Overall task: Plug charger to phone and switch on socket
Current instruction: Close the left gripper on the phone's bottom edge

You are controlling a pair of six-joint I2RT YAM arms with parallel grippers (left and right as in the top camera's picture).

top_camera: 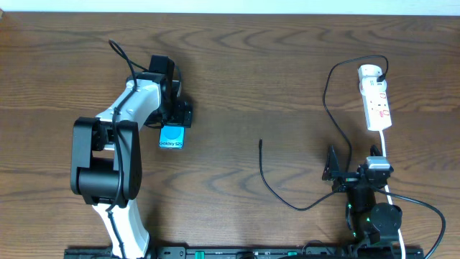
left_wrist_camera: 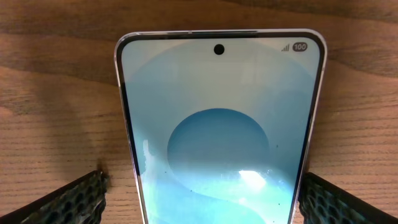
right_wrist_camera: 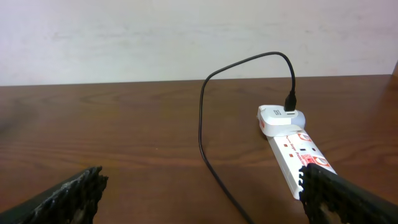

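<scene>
The phone (top_camera: 171,137) lies flat on the wooden table, its turquoise screen up and its far end hidden under my left gripper (top_camera: 175,115). In the left wrist view the phone (left_wrist_camera: 217,112) fills the middle. My left gripper (left_wrist_camera: 199,190) is open, a finger on each side of it; the left finger stands clear. The charger (top_camera: 325,101) runs from a white adapter (right_wrist_camera: 280,117) on the socket (top_camera: 376,99) to a loose plug tip (top_camera: 261,142) at mid-table. My right gripper (top_camera: 353,162) is open and empty, near the socket (right_wrist_camera: 300,155) and over the cable (right_wrist_camera: 201,124).
The socket's white lead (top_camera: 386,155) runs back under the right arm. The left arm's white body (top_camera: 115,144) covers the table's left side. A pale wall (right_wrist_camera: 186,37) stands behind the far table edge.
</scene>
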